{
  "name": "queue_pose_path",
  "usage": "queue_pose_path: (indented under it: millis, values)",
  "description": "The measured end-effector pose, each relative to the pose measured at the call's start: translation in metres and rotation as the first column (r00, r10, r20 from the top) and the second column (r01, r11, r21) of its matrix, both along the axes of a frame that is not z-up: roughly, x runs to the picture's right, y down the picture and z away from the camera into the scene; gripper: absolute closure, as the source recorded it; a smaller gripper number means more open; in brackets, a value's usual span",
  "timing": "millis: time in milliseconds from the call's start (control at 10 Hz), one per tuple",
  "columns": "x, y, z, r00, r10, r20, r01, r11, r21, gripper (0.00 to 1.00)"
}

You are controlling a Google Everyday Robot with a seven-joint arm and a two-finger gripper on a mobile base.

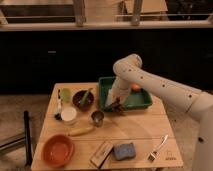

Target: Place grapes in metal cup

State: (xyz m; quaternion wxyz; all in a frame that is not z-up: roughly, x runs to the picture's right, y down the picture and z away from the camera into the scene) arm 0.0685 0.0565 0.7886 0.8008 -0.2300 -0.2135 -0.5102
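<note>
My gripper (116,106) hangs low over the front left edge of the green tray (142,102), with the arm coming in from the right. A dark lump at its tip may be the grapes; I cannot make them out apart from the gripper. The metal cup (97,117) stands upright on the wooden table, a little to the left of the gripper and nearer the front, apart from it. An orange round fruit (135,87) lies in the tray behind the arm.
A dark maroon bowl (83,98) with a green item, a white cup (68,115) and a green cup (65,94) stand left of the metal cup. An orange bowl (57,150), yellow stick-like item (80,131), wooden block (101,154), blue sponge (123,150) and fork (159,147) lie along the front.
</note>
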Motion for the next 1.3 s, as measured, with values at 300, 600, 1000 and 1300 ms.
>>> queue_pose_path:
  millis: [300,600,1000,1300]
  values:
    - [-0.034,0.003,-0.025,0.992,-0.1,0.078,0.097,0.9945,0.039,1.0]
    - [-0.049,0.003,-0.052,0.98,-0.151,0.127,0.139,0.9851,0.102,1.0]
    - [-0.066,0.006,-0.072,0.964,-0.177,0.2,0.151,0.9789,0.138,1.0]
    - [-0.096,0.015,-0.075,0.941,-0.222,0.254,0.197,0.9729,0.12,1.0]
